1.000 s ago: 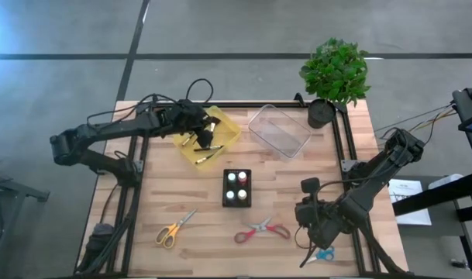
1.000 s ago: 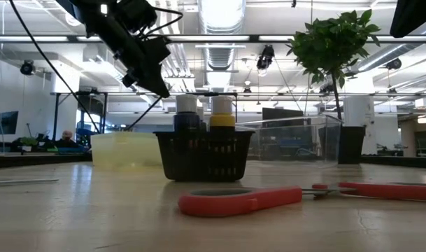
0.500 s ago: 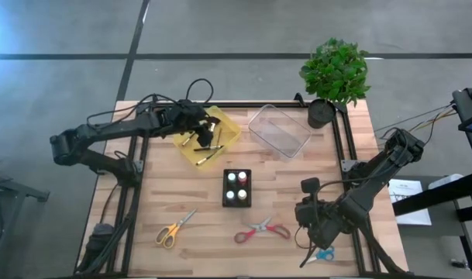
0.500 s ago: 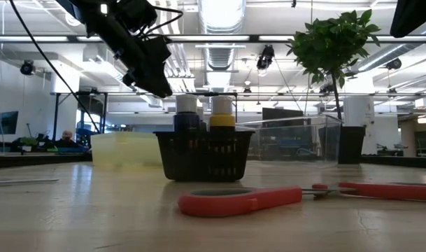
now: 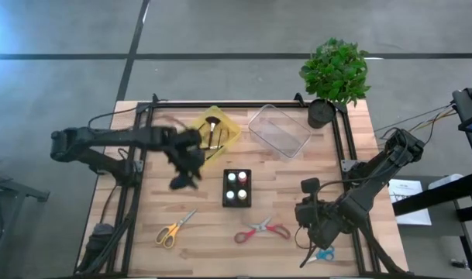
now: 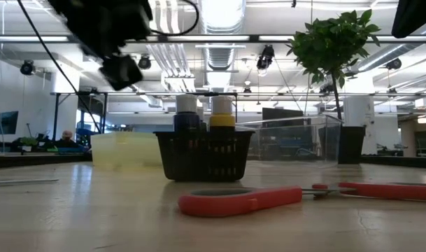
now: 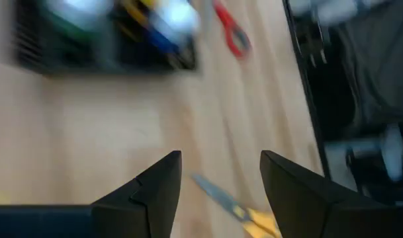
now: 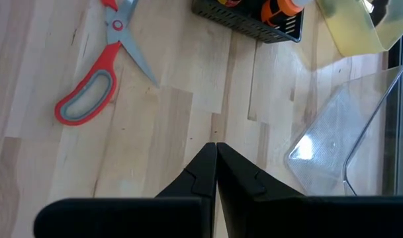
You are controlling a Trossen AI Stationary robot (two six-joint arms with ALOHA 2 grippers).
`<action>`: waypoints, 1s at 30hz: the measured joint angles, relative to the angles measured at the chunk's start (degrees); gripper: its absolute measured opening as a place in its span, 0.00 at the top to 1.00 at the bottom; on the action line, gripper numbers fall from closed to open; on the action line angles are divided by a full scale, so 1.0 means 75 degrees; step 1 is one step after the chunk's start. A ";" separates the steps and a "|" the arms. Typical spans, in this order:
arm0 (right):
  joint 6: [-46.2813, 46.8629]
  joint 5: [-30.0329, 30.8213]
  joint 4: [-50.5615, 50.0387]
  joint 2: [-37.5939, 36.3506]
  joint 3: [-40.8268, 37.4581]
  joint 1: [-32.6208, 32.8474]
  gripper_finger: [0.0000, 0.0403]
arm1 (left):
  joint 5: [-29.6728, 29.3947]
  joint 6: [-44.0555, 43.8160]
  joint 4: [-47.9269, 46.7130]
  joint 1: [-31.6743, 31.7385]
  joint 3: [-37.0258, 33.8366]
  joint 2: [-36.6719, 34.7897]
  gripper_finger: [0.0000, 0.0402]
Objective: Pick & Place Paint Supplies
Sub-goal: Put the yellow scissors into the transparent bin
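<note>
1. The left pincer (image 5: 183,172) hangs above bare wood between the yellow tray (image 5: 224,128) and the black basket (image 5: 236,187), toward the tabletop's left half; its fingers (image 7: 155,192) stand spread with nothing between them (the wrist view shows wood, scissors and the black basket beyond).
2. The brushes (image 5: 211,133) lie in the yellow tray near the tabletop's far edge, grouped there as sorted supplies, I judge.
3. The paint bottles (image 5: 236,186) stand upright in the black basket at the tabletop's middle, so their tops face up and none can roll.
4. The yellow-handled scissors (image 5: 172,229) lie flat near the front-left corner, the red-handled scissors (image 5: 263,229) flat near the front edge's middle, apart from each other.
5. The blue-handled scissors (image 5: 322,253) show partly under the right arm near the front-right corner.
6. The right pincer (image 8: 216,173) waits there, fingers pressed together on nothing.
7. The clear bin (image 5: 279,130) sits near the far edge, beside the yellow tray, holding nothing that I can see.
</note>
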 joint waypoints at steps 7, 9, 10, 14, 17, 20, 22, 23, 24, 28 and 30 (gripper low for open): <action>0.0000 0.0000 0.0000 0.0000 0.0000 -0.0001 0.98 | -0.1428 -0.2958 -0.0567 -0.2983 0.0070 0.0000 0.46; 0.0000 0.0003 -0.0002 0.0000 0.0000 -0.0001 0.98 | -0.1691 -0.3707 -0.0832 -0.3774 0.0103 0.0000 0.46; 0.0000 0.0005 -0.0002 0.0000 0.0000 -0.0003 0.98 | -0.1868 -0.4101 -0.0964 -0.4155 0.0108 0.0000 0.46; -0.0003 0.0073 -0.0004 0.0000 0.0000 -0.0007 0.98 | -0.2948 -0.5551 -0.1242 -0.5234 0.0112 0.0000 0.46; -0.0003 0.0073 -0.0023 0.0000 0.0070 -0.0004 0.98 | -0.3187 -0.6140 -0.1245 -0.5562 0.0093 0.0000 0.45; 0.0046 0.0082 -0.0007 -0.0006 0.0188 -0.0004 0.98 | -0.3221 -0.6476 -0.1239 -0.5686 0.0093 0.0003 0.40; 0.0214 0.0090 -0.0004 -0.0006 0.0239 -0.0004 0.98 | -0.3254 -0.6665 -0.1188 -0.5732 0.0033 0.0003 0.35; 0.0309 0.0090 -0.0005 -0.0006 0.0250 -0.0002 0.98 | -0.3270 -0.6727 -0.1190 -0.5758 -0.0019 0.0009 0.33; 0.0368 0.0086 -0.0011 -0.0006 0.0251 -0.0001 0.98 | -0.3270 -0.6806 -0.1185 -0.5796 -0.0082 0.0009 0.31; 0.0376 0.0052 -0.0047 -0.0006 0.0251 0.0047 0.98 | -0.3313 -0.7690 -0.1150 -0.5865 -0.0481 0.0011 0.27; 0.0376 0.0035 -0.0050 -0.0006 0.0251 0.0052 0.98 | -0.3195 -0.8151 -0.1041 -0.6079 -0.0715 0.0011 0.27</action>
